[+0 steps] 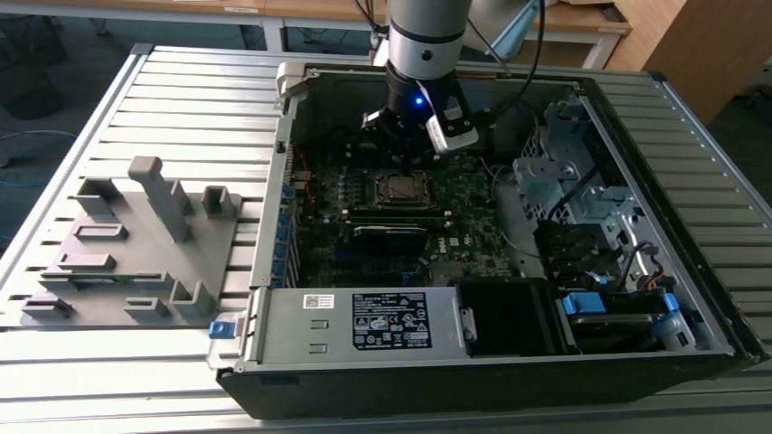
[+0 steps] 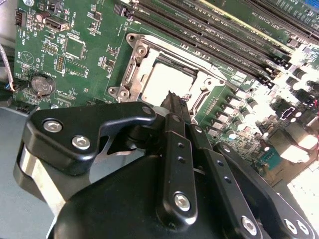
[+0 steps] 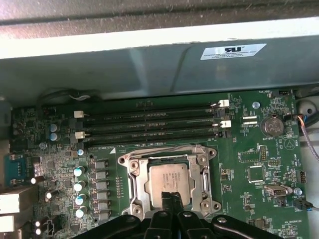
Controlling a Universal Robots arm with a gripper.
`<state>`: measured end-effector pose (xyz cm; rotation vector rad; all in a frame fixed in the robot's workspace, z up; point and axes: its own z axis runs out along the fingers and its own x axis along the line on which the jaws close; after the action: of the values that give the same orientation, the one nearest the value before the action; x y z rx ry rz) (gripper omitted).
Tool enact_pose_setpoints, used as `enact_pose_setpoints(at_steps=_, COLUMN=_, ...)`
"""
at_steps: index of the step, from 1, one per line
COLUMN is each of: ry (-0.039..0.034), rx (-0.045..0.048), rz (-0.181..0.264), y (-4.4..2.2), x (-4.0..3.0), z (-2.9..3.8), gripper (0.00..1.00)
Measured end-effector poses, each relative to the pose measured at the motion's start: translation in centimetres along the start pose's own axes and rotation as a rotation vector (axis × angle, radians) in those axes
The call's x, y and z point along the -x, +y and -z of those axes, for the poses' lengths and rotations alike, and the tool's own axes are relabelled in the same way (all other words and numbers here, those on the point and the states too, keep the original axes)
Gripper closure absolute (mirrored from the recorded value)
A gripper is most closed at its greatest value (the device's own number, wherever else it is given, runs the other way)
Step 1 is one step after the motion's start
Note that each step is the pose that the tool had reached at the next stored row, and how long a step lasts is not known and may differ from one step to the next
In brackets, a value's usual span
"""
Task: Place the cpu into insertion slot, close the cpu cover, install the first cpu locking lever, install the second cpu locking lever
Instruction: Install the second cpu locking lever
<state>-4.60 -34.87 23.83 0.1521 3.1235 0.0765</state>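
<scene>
Over at the left of the exterior view sits a grey fixture block [image 1: 127,249] on the slatted table [image 1: 72,117], well apart from the work. Moving right, the open computer case [image 1: 483,362] lies flat, and the arm reaches down into it near the upper middle of the frame, the gripper [image 1: 404,145] hanging just above the insertion slot [image 1: 400,187] on the green motherboard [image 1: 465,244].

In the first wrist view, the cpu [image 3: 168,181] already sits in the socket at lower centre, its dull silver face showing through the open middle of the cpu cover [image 3: 133,172], which looks folded down flat around the chip. So placing the chip seems done, and closing the cover too, as best I can judge.

The locking levers are harder to call: I can't tell from here whether either is latched, so I'd count those steps as still open.

The fingertips are pressed together with nothing between them, poised at the near edge of the socket in both wrist views. To the right, a coin battery [image 3: 272,125] sits clear.
</scene>
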Motion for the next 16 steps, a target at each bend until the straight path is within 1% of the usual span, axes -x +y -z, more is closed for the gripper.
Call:
enact_pose_setpoints(at_steps=8, ry=0.0001, rx=-0.0011, rz=0.006, y=0.01, x=0.13, z=-0.11, gripper=0.90)
enact_pose_setpoints(at_steps=16, ry=0.0002, rx=-0.0012, rz=0.006, y=0.02, x=0.13, z=0.06, gripper=0.90)
